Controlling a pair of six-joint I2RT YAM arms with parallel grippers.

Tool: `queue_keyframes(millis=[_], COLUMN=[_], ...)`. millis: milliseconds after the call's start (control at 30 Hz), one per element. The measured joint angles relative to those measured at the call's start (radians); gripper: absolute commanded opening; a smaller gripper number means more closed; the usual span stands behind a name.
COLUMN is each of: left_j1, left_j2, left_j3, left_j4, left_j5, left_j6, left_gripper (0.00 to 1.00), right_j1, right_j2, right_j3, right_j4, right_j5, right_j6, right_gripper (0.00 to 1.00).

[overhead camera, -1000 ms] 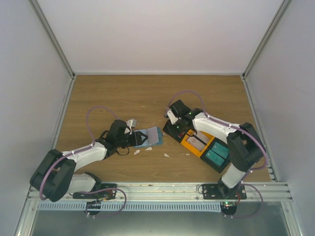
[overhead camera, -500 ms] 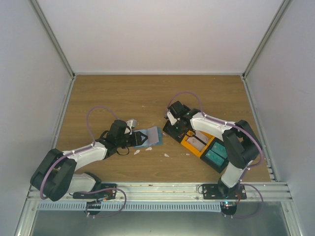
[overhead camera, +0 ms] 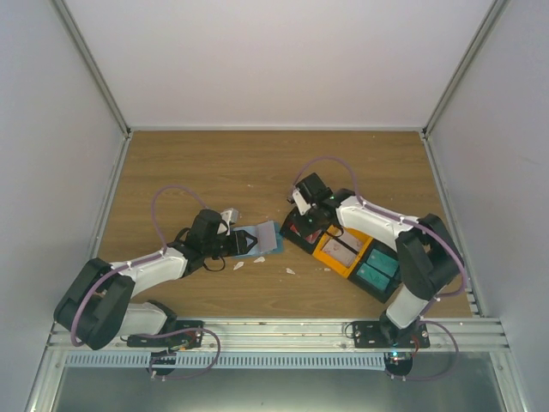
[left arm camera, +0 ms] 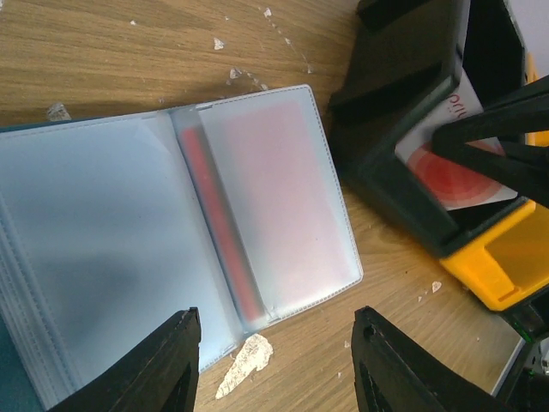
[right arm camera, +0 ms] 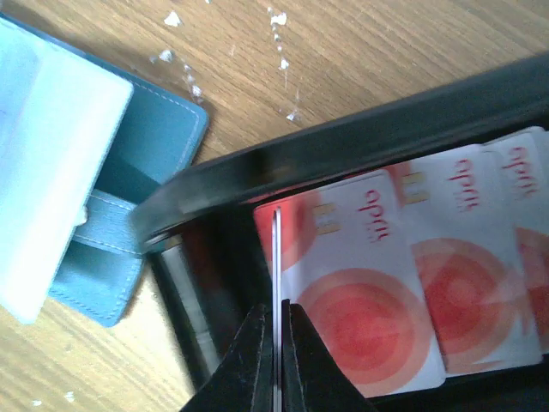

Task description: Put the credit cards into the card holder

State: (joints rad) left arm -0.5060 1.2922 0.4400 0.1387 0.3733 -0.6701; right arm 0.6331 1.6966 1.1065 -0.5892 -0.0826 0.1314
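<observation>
Credit cards [right arm camera: 369, 283], thin white plastic rectangles printed with red circles, are laid overlapping in an open black plastic bin [right arm camera: 343, 146]. The bin is set just beside the card holder [left arm camera: 266, 197], a flat dull-blue wallet lying opened on the wooden table [left arm camera: 103, 51].

The right gripper [right arm camera: 276, 330] is clenched on one upright card [right arm camera: 276, 257], seen edge-on as a thin pale line between the fingertips. It is pinched this way probably so that it can be lifted over the bin's rim and slid into a pocket.

The left gripper [left arm camera: 274, 339] is spread wide, with its fingers at the near edge of the holder's frosted clear sleeves. Whether it is actually pressed on the wallet cannot be told. One sleeve appears to be filled with a reddish card.

An orange plastic bin [left arm camera: 497, 257] adjoins the black one, and a white paper-like scrap [left arm camera: 244, 360] lies between the left fingers.
</observation>
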Motion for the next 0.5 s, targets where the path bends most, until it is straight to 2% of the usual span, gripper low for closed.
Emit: queue_keyframes(millis=[333,500], left_j1=[0.0,0.0], left_j2=[0.0,0.007], left_j3=[0.01,0.049], left_j4=[0.002,0.017], left_j5=[0.02,0.053], left_j6=[-0.002,-0.012], left_gripper=[0.54,0.66], right_j1=[-0.022,-0.053], right_j2=[-0.07,-0.153], right_j3=[-0.035,-0.085], right_j4=[0.029,0.098], right_j5=[0.015,0.026], right_j6=[0.036,0.062], right_gripper=[0.01,0.0])
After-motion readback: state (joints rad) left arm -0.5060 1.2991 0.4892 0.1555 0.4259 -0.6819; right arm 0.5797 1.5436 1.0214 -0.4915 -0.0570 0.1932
